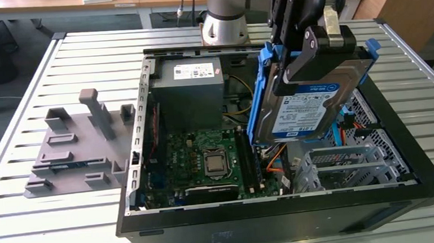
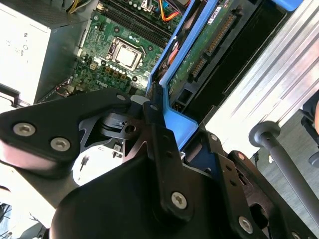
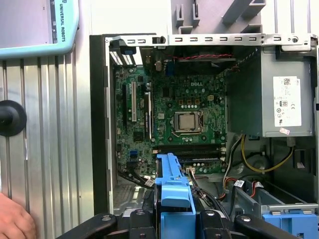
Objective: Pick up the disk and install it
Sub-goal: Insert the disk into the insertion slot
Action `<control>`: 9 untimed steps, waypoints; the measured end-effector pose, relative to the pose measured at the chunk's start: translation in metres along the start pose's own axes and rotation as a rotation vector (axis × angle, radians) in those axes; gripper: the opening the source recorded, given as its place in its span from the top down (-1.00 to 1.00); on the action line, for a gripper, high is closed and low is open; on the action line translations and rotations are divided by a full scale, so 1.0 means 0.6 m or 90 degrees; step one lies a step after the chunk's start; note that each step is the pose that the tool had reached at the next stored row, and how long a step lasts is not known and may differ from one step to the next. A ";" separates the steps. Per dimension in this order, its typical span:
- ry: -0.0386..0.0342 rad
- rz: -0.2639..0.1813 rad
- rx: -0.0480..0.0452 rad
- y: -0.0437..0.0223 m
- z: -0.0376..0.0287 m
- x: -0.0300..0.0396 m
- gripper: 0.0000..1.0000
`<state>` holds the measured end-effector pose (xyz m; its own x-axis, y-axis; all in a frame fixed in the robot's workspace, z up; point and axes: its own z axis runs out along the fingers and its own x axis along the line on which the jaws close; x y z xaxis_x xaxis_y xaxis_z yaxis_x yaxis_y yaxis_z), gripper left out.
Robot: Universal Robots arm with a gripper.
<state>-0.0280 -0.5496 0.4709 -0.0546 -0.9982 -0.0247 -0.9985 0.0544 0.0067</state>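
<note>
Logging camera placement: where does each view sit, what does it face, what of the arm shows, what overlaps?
Exterior view: off the arm, looking down into the open computer case; gripper shut on the disk.
Second wrist view: at the wrist, looking past gripper links toward the motherboard.
First wrist view: at the wrist, facing into the case; gripper links show.
Shared: motherboard in all three.

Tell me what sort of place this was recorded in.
Probably a robotics lab or test workshop: an open computer case sits on a slatted metal table beside a grey fixture block, the gripper holds the disk over the case, and office desks stand behind.
</note>
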 end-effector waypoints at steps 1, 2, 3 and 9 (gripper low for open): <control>0.0001 0.000 0.0000 0.000 0.000 0.000 0.26; 0.0002 0.000 0.0000 0.000 0.000 0.001 0.26; 0.0004 0.000 0.0000 0.000 0.000 0.002 0.26; 0.0009 0.000 0.0000 -0.005 0.002 0.011 0.26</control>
<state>-0.0256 -0.5565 0.4695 -0.0546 -0.9982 -0.0232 -0.9985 0.0544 0.0066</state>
